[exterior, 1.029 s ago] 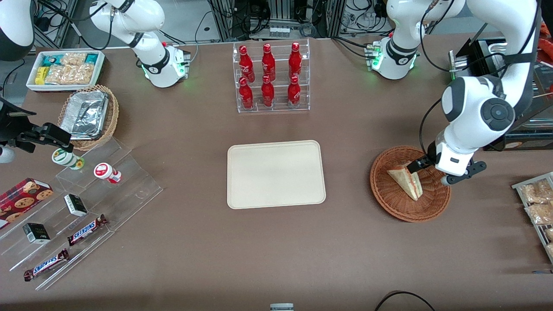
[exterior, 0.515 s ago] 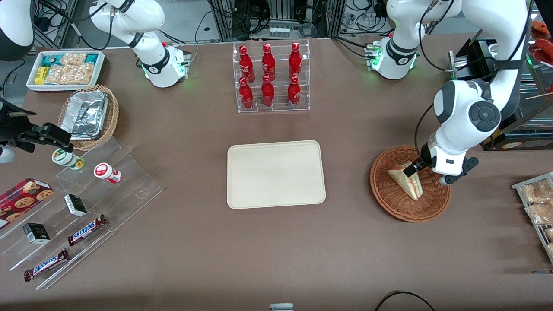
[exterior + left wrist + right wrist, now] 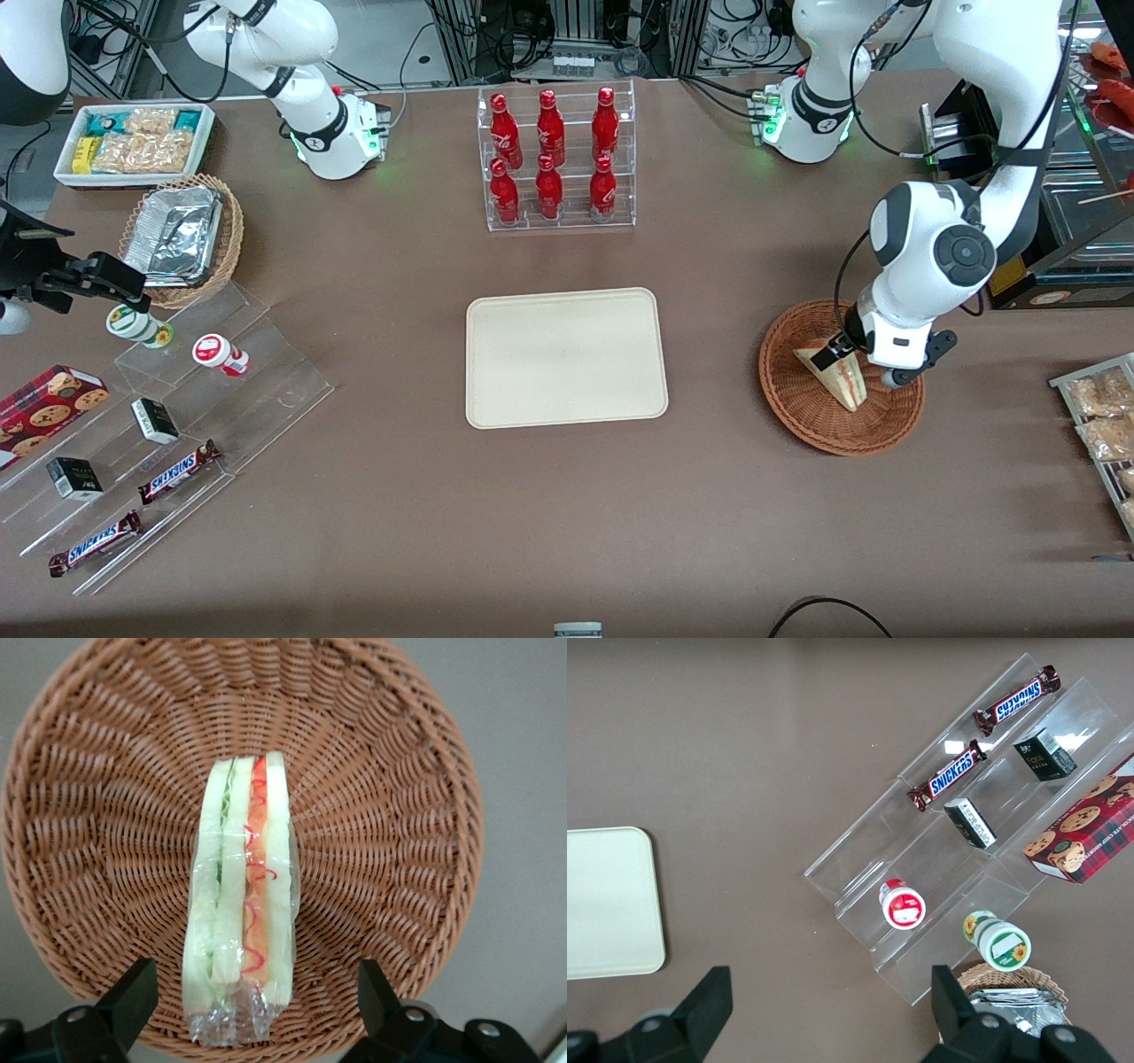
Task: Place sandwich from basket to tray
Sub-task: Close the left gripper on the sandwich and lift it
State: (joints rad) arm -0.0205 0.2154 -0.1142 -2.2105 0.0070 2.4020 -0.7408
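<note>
The sandwich, a plastic-wrapped wedge of white bread with red and green filling, lies in the round reddish-brown wicker basket toward the working arm's end of the table. My left gripper hangs open just above it. In the left wrist view the sandwich lies lengthwise between the two black fingers, which stand wide apart on either side of its wrapped end without touching it. The basket fills that view. The cream tray sits bare at the table's middle and also shows in the right wrist view.
An acrylic rack of red bottles stands farther from the front camera than the tray. Bagged snacks on a wire rack lie beside the basket at the table's edge. A stepped acrylic display, a tan basket with foil containers and a white snack bin sit toward the parked arm's end.
The left arm has lowered the open gripper a little over the sandwich. The sandwich has not moved.
</note>
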